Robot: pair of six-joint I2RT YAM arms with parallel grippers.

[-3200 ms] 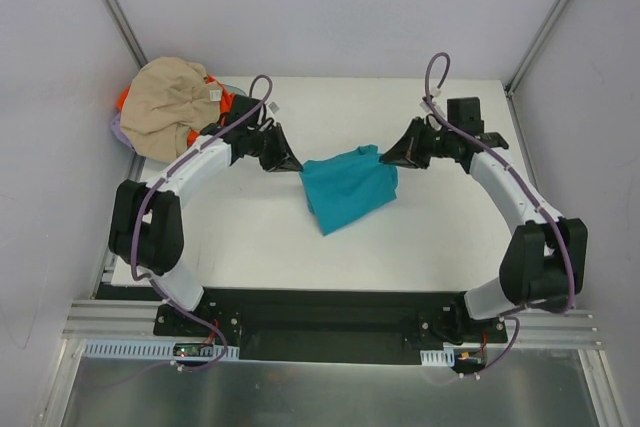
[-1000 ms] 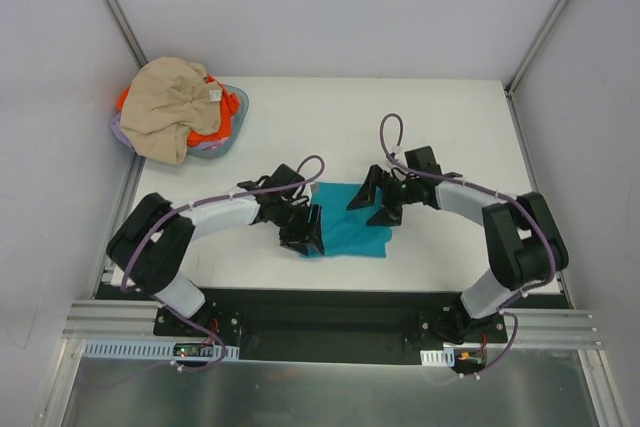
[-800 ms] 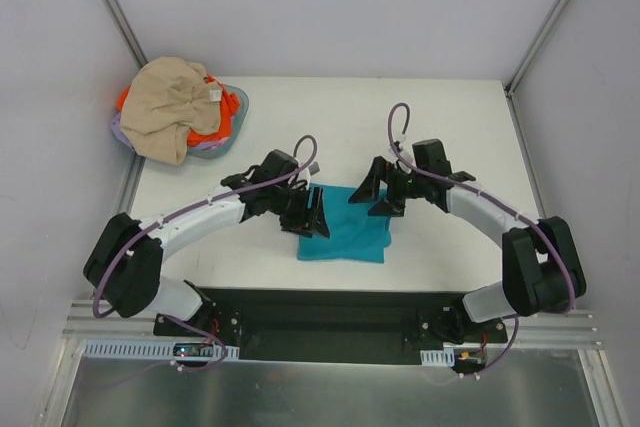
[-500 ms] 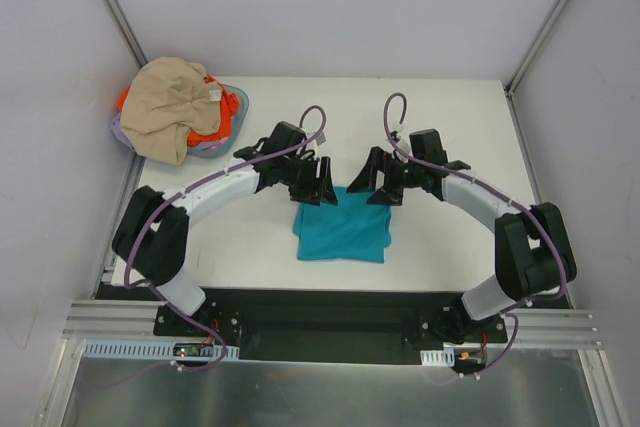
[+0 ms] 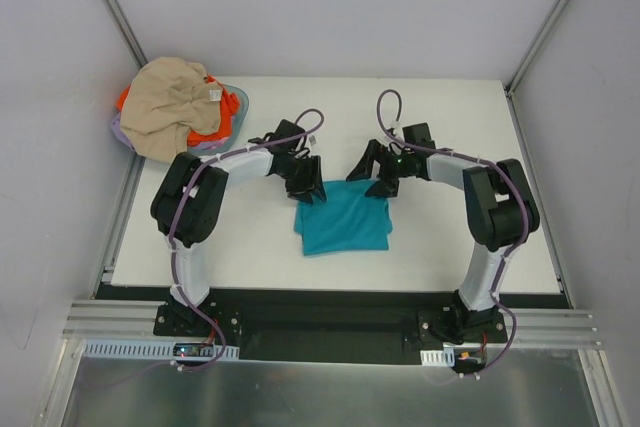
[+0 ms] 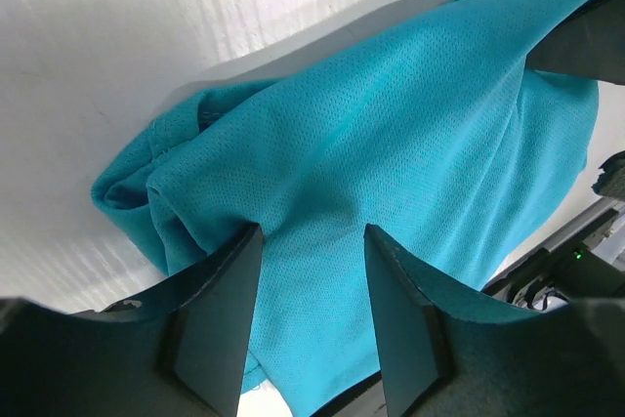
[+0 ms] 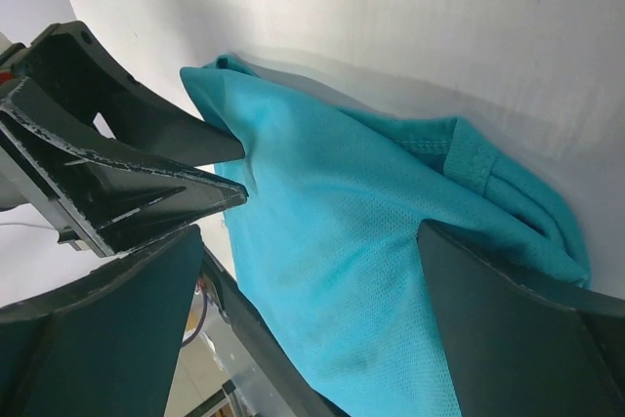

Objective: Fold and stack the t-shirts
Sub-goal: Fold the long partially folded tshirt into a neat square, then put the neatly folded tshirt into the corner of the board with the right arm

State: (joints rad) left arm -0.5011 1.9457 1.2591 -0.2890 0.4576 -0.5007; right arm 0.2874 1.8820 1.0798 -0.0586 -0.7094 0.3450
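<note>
White table [image 5: 450, 147] underneath. Your left claw [image 6: 312, 233] has its jaws apart, gripping nothing, just over the teal shirt [image 5: 343, 225]. Your right claw [image 7: 305, 241] is spread wide too, empty, at the shirt's far edge. That shirt lies folded flat mid-table. The beige shirt [image 5: 170, 102] and orange shirt [image 5: 222, 115] sit heaped in the basket [image 5: 215, 147], far left. This fold looks finished; next, lift both claws clear and fetch the beige one.

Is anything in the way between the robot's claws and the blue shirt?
No, nothing visible. The left gripper and the right gripper both hang open right at the far edge of the teal t-shirt, with only bare cloth between their fingers.
</note>
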